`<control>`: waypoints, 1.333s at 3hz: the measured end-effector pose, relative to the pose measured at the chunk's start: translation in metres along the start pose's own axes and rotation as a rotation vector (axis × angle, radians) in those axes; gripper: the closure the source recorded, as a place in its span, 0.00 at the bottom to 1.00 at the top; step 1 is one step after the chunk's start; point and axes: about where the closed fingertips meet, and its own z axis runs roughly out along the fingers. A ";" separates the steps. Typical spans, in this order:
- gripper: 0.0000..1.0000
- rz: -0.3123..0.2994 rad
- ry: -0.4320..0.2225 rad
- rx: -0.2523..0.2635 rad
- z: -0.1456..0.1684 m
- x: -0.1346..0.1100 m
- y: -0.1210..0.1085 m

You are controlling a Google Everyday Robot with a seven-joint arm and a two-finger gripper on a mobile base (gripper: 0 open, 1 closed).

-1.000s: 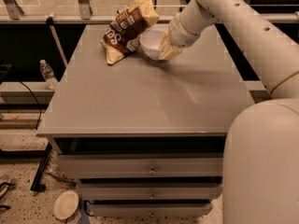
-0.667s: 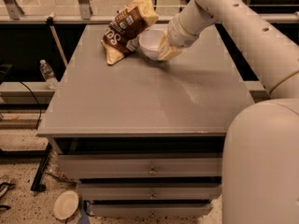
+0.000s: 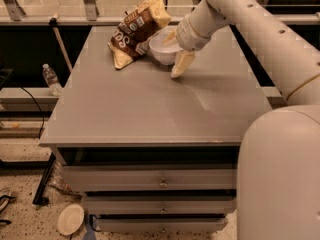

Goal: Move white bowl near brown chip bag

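A bottle (image 3: 51,79) stands on a ledge to the left of the table (image 3: 150,109), and a flat plate (image 3: 70,219) lies on the floor below the table's front corner. What the bottle holds cannot be made out; the plate looks bare.

On the far part of the table the bag (image 3: 135,29) lies crumpled and slanted, apparently unopened. The bowl (image 3: 161,49) sits upright just right of it, touching or all but touching its lower end. Only a gripper finger shows in the part of the bowl's inside that is in view.

The gripper (image 3: 172,55) is at the bowl's right rim, low over the table, with the arm (image 3: 250,29) reaching in from the right. It is open, not clamped on the rim.

By my reading the placing step is in hand and the task is nearly done. The next move calls for a retreat up and to the right, without dragging the bowl away from the bag.

Under the table, three drawers (image 3: 160,179) are closed, their contents unseen.
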 end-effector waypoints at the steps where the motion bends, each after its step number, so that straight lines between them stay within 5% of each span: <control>1: 0.00 -0.005 -0.007 0.018 -0.007 -0.003 -0.004; 3: 0.00 0.097 0.056 0.190 -0.091 0.020 0.008; 4: 0.00 0.105 0.061 0.186 -0.089 0.025 0.013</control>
